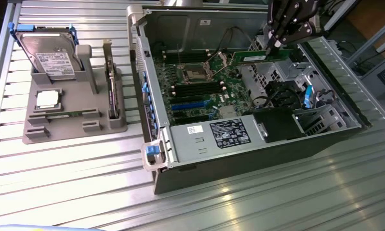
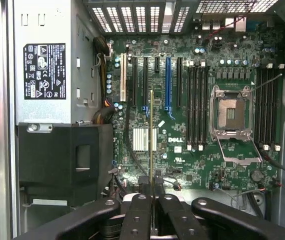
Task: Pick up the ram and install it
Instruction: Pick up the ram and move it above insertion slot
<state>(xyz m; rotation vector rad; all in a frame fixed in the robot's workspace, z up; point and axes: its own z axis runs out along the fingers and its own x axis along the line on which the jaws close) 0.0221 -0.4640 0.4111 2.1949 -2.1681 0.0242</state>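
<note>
Tool (image 1: pixel 274 44) is clamping shut on the ram (image 1: pixel 253 57), holding it level above the motherboard (image 1: pixel 211 91) inside the open computer case (image 1: pixel 337 77), towards its far wall. The stick is looking light, stiff and thin, probably fragile, so gripping its long bare edges rather than the chips is seeming wisest. Case walls, loose cables (image 1: pixel 234 36) and a black shroud (image 1: pixel 279 122) are crowding the room; memory slots (image 2: pixel 197 107) beside the processor socket (image 2: pixel 231 112) are lying unobstructed.

Exterior view: high, well back, slanting down on an open grey metal computer case (image 1: pixel 244 166). Wrist view: close, straight down inside it. Shared: the green rectangular motherboard (image 2: pixel 182 160).
</note>
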